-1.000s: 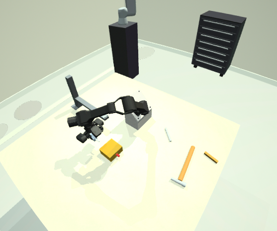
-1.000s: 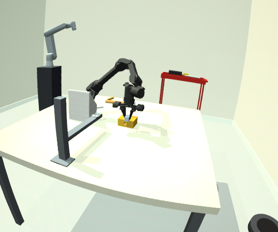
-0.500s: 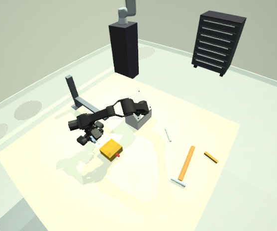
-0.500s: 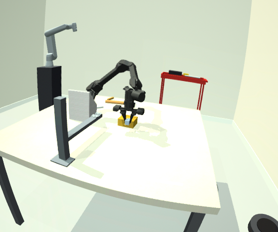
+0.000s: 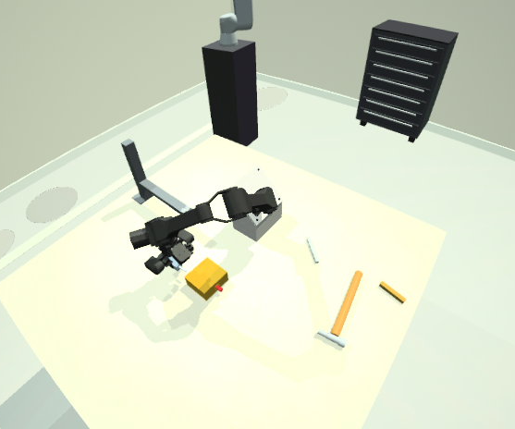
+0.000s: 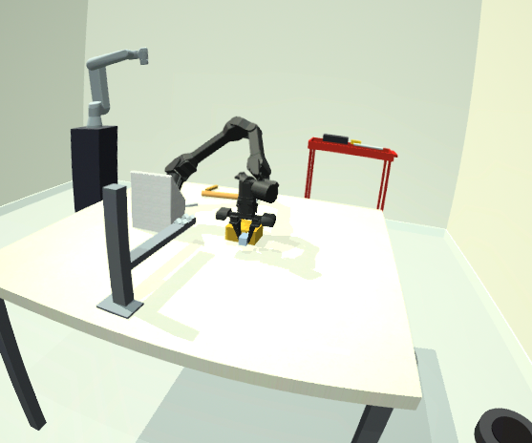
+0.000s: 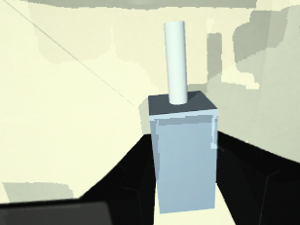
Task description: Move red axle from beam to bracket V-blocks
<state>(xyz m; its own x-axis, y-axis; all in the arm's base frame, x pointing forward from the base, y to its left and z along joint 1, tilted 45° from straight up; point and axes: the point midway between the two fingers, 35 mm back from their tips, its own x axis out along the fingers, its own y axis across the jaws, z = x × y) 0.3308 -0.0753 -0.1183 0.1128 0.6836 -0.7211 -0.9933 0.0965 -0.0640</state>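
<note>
Gripping a pale blue block (white pin sticking out its end), the gripper [image 5: 175,263] [image 6: 244,237] [image 7: 177,139] has it clamped tight beside the beam [image 5: 206,277] [image 6: 230,233]. Red axle's [image 5: 219,288] still poking out the beam's far side, toward the tabletop's hammer-side edge.

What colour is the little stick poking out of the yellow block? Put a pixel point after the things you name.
Red: the short stub [image 5: 219,288] on the yellow block [image 5: 206,274] [image 6: 231,234], best seen from the top.

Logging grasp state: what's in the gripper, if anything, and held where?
A light blue-grey block with a pale pin is in the gripper, clamped by the block; the pin projects free.
</note>
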